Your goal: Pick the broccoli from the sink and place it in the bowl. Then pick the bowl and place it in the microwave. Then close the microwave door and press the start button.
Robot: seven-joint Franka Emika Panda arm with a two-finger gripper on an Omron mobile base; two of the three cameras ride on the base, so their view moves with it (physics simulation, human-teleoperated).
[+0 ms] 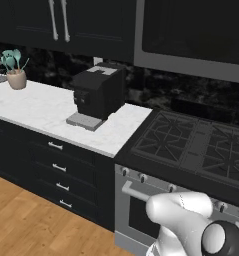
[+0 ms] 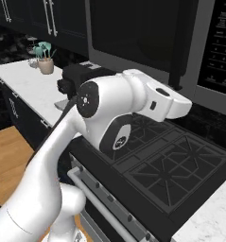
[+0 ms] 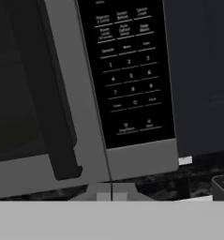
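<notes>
The microwave (image 1: pixel 191 35) hangs above the stove. Its door (image 2: pixel 133 33), a dark glass panel in a grey frame, lies flat against the front, with a dark vertical handle (image 3: pixel 57 108) at its right side. Right of the handle is the black keypad (image 3: pixel 130 70); its lowest row holds two small buttons (image 3: pixel 138 125). My gripper (image 3: pixel 111 192) points at the bottom edge of the microwave, just below the seam between door and keypad. Its fingertips stand pressed together with nothing between them. The broccoli, bowl and sink are out of view.
A gas stove (image 1: pixel 191 142) with black grates sits under the microwave. A black coffee machine (image 1: pixel 98 92) stands on the white counter (image 1: pixel 36 107) to its left, with a crock of utensils (image 1: pixel 16 75) farther left. Dark cabinets (image 1: pixel 61 20) hang above.
</notes>
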